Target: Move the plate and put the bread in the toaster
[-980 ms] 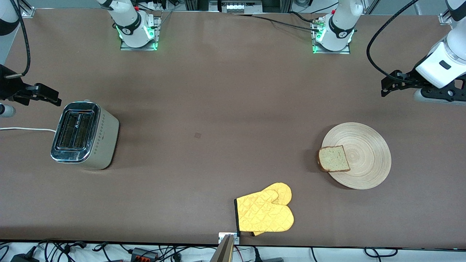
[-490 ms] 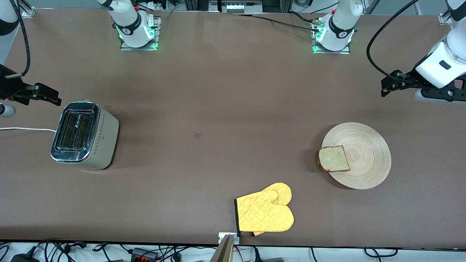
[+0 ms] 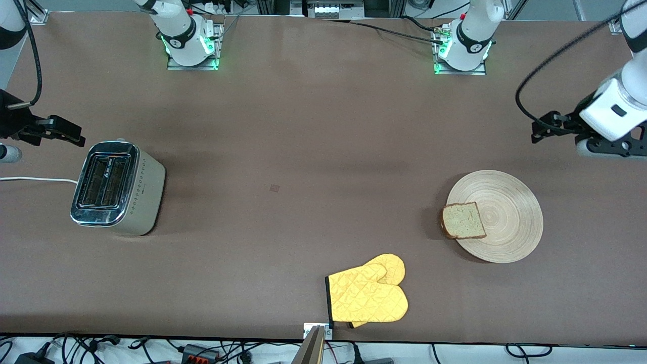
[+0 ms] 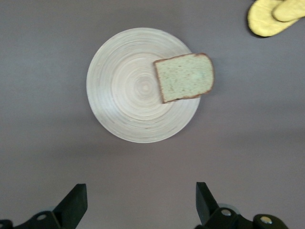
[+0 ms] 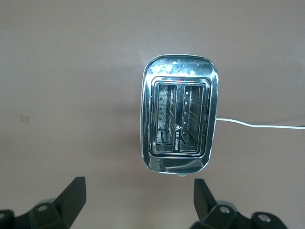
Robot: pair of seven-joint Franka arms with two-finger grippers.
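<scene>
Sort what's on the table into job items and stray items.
Job items: plate with the bread lying over its rim; toaster, slots empty; left tool open, above the table by the plate; right tool open, above the table by the toaster.

Stray items: yellow oven mitt; white cord.

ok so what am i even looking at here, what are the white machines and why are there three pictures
They are two robot arms bolted along one edge of a brown table, each ending in a two-fingered pincer. The wide picture comes from a high camera facing them. The other two come from cameras on the arms' wrists, looking down past the fingers.

On the table: a toaster with both slots empty at the right arm's end, a round wooden plate at the left arm's end with a slice of bread hanging over its rim, and a yellow oven mitt nearest the front camera.

The left pincer hangs open near the plate, the right pincer open near the toaster. Neither holds anything.
</scene>
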